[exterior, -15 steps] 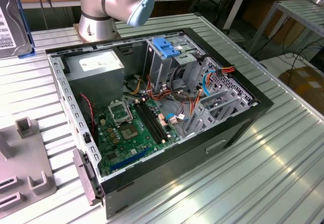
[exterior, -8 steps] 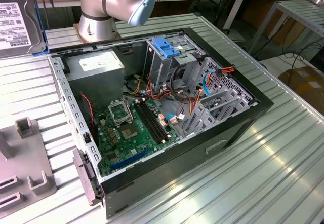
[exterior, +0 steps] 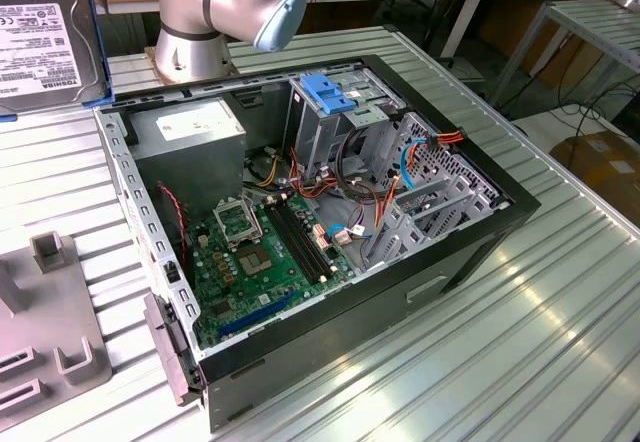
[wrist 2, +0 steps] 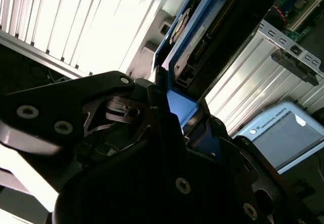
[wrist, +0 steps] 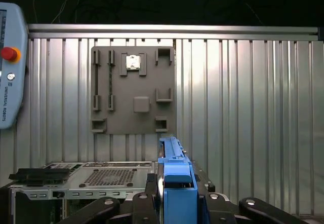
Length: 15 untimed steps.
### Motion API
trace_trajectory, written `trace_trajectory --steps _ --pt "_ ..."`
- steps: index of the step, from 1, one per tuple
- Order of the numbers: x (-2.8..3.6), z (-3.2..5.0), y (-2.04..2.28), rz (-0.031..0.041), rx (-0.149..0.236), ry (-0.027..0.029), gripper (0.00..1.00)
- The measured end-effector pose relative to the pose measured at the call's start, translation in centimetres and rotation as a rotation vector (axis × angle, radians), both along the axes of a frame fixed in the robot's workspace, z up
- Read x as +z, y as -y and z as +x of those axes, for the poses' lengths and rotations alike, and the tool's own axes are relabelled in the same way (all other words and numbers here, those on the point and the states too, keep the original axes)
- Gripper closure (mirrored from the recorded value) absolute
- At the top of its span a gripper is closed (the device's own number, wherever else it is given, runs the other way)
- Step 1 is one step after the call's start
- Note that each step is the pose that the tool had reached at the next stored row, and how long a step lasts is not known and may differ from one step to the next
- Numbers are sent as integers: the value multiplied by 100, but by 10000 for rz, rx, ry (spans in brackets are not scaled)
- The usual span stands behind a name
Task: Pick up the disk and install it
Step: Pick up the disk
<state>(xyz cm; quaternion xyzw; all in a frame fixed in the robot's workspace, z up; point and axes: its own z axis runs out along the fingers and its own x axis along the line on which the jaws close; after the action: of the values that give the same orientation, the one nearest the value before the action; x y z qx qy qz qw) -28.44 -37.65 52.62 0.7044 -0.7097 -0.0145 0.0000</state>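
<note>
Nearest to you, in the first wrist view, the pincer (wrist: 175, 184) pinches the disk (wrist: 171, 150) between its two black fingers. The disk stands edge-on, one blue rail facing the camera. This grip probably leaves the rails free to meet the guides of a bay.

In the exterior view the one disk hangs at the exterior view's upper left, label showing. It is well apart from the computer case (exterior: 400, 292) and not yet installed.

The single case lies on its side with its panel off, most likely so that you reach its inside from above. Inside you count one power supply (exterior: 190, 132), one motherboard (exterior: 260, 252) and one tall drive cage (exterior: 345, 127) topped by one blue latch (exterior: 328, 92).

Farther off on the ribbed tabletop (exterior: 540, 342) lies one grey fixture plate (wrist: 134, 89) beside the case. Its slots are likely made to keep parts at fixed places.

One teach pendant (wrist: 10, 67) sits at the tabletop's edge.
</note>
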Motion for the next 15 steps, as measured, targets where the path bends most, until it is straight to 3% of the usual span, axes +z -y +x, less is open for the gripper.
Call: trace_trajectory --steps 15 --pt "0 319 0 0 -1 0 63"
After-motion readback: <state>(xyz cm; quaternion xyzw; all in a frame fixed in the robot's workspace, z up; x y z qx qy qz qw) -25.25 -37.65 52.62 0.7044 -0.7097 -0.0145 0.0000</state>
